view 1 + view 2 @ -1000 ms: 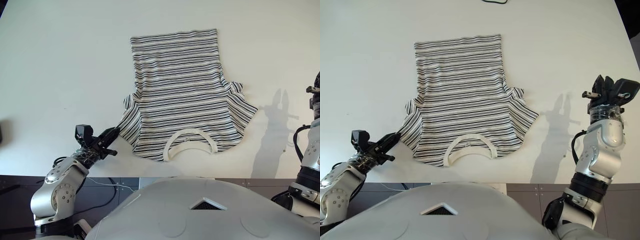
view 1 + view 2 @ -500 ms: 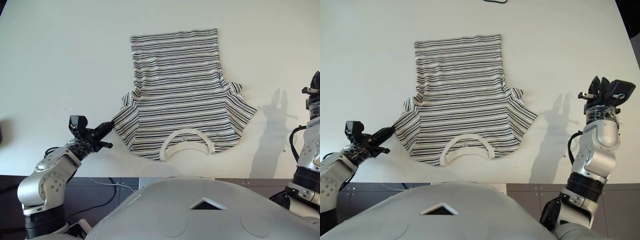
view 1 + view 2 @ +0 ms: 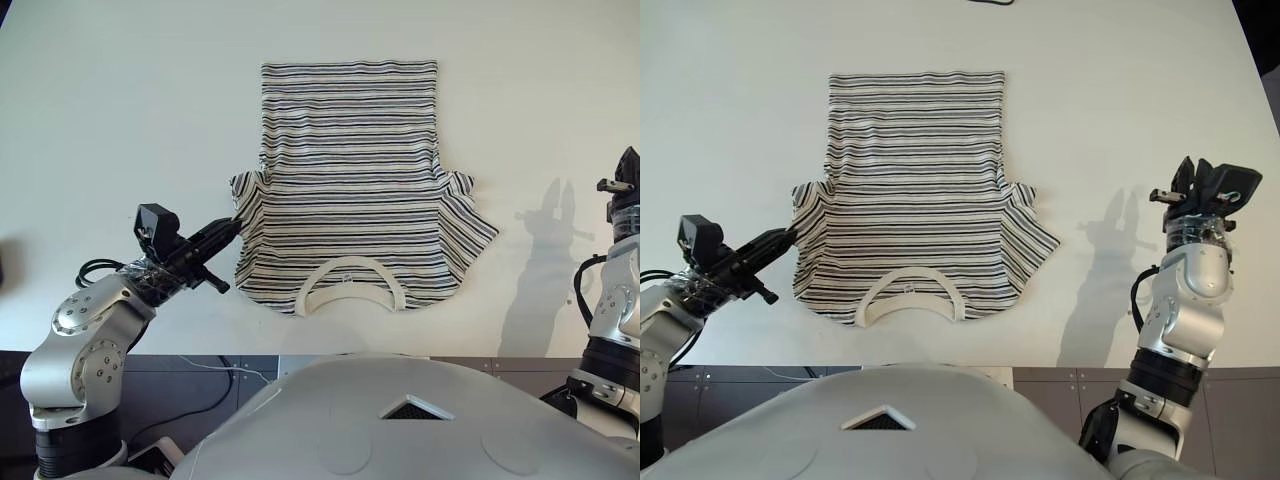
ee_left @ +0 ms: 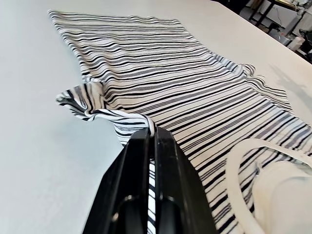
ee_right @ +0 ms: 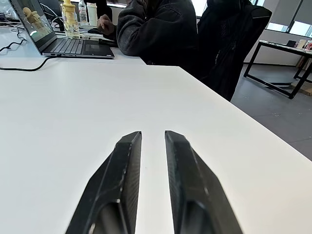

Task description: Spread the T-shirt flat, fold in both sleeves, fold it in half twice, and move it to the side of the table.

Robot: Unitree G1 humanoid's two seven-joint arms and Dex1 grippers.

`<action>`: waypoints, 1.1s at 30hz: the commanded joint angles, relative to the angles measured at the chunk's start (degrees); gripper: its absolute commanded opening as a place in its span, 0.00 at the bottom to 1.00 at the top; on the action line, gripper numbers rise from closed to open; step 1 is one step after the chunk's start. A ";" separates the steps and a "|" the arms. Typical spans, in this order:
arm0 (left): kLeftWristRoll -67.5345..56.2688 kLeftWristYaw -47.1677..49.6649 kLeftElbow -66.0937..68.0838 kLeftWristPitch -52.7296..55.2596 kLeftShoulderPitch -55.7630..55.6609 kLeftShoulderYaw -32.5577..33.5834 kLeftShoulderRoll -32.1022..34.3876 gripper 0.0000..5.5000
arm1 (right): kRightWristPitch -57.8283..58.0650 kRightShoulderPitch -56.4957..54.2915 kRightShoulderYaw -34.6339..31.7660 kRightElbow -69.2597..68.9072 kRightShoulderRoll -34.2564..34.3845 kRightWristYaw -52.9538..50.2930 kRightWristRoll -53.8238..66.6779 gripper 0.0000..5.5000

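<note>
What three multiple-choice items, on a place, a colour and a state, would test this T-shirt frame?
1. Where does the T-shirt's collar lie? A) nearest the robot B) farthest away C) under the hem
2. The T-shirt's pattern? A) plain red B) dark and white stripes C) blue dots
3. The left gripper is? A) open B) shut on a sleeve C) shut on the collar
1 A, the white band lies at the near edge. 2 B, stripes cross the whole cloth. 3 B, the left wrist view shows it clamped on the sleeve's edge.
</note>
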 commanded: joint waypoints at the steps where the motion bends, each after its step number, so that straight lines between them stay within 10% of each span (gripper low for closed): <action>1: 2.81 -1.27 -2.97 -1.70 0.20 -3.47 1.80 0.02 | -0.10 0.33 0.83 -0.99 1.21 -0.63 -0.48 0.16; 18: 15.30 0.57 -1.68 0.65 -10.93 -21.07 8.61 0.02 | -0.20 0.57 2.70 -1.06 2.95 -1.49 -0.95 0.16; 33: 20.79 7.64 -1.12 -7.67 -10.09 -19.62 1.69 0.16 | 13.84 16.14 8.53 -19.13 3.56 5.80 7.53 0.16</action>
